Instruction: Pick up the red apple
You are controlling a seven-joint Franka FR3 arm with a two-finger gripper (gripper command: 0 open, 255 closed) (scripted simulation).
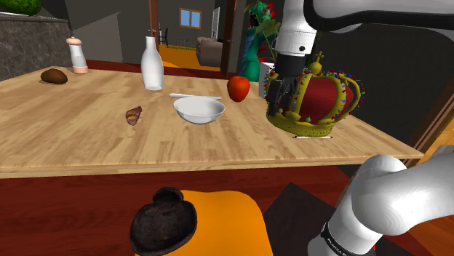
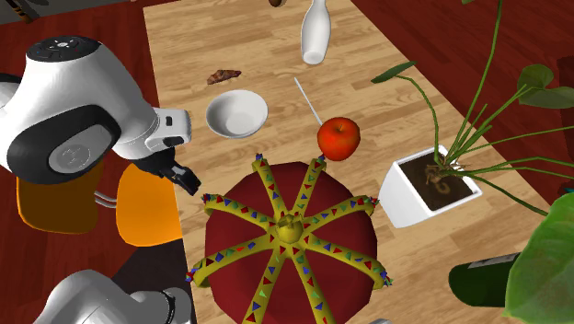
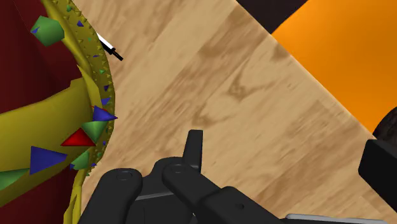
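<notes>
The pincer (image 1: 279,94), state I cannot tell, should clear the crown (image 1: 324,94), then come down open around the far apple (image 1: 238,88).

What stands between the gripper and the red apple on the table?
Partly the crown: its rim near the apple seems to reach the straight line from the gripper. The white bowl lies beside that line.

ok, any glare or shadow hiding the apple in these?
Shoulder view: flat, even light; apple crisp, no clear cast shadows on the table. Second exterior view: mild sheen on the apple, outline clean. Wrist view: sharp, no blur, crown very close to the camera.
</notes>
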